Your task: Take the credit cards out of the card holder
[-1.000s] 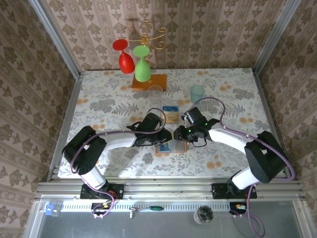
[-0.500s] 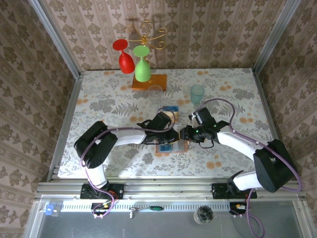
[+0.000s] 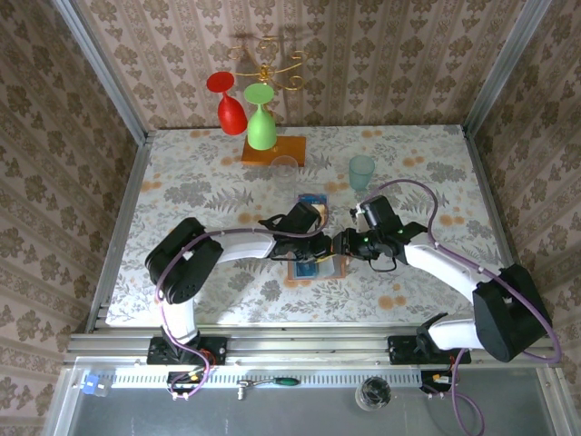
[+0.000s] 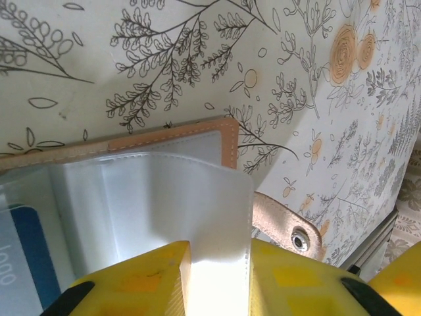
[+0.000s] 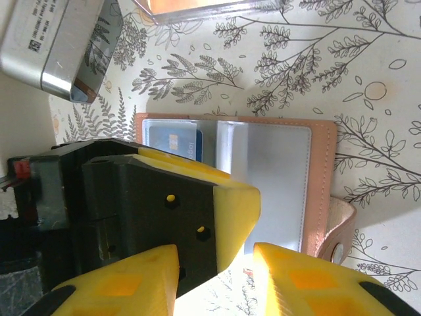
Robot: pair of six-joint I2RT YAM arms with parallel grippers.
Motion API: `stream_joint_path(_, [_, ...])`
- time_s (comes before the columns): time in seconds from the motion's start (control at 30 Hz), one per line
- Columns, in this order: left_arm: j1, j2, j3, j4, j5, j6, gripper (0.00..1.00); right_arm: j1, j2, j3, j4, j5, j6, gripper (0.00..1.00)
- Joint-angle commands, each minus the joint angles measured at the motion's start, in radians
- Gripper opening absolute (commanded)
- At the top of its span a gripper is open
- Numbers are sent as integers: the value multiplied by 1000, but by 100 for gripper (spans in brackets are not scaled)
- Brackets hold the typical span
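The card holder [image 3: 318, 269] lies open on the table, its salmon-brown rim [image 4: 164, 135] framing clear pockets [image 5: 276, 171]. A teal-blue credit card [image 5: 172, 139] sits in the left pocket, and its edge [image 4: 26, 243] shows in the left wrist view. A clear pocket leaf [image 4: 197, 197] rises between the spread fingers of my left gripper [image 4: 220, 253], which hovers over the holder [image 3: 318, 247]. My right gripper [image 5: 216, 255] stands open at the holder's right edge [image 3: 345, 245], with bare table between its fingers. Two credit cards [image 3: 313, 209] lie on the table behind the holder.
A snap strap [image 4: 289, 227] sticks out from the holder's side. At the back stands a glass rack on an orange wooden base [image 3: 273, 150] with a red glass [image 3: 227, 104] and a green glass [image 3: 261, 123]. Close by are a clear glass [image 3: 286, 166] and a teal cup [image 3: 361, 171].
My left gripper has slid right onto the holder and its jaws have widened a little. The right gripper has shifted slightly right, to the holder's right edge.
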Motion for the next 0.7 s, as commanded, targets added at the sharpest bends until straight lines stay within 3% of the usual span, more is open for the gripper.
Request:
stream_joint_path(0.0, [2,-3,59,-32,27,39,28,-3,-32,-5,-50,2,-8,36])
stream_joint_path(0.4, [45,-20,63,-18,77,71,28,-5,-57,3,-50,20,31,36])
stream_joint_path(0.67, [97,-66,-36,51,112,71,28,14,-2,9,-15,19,81,36])
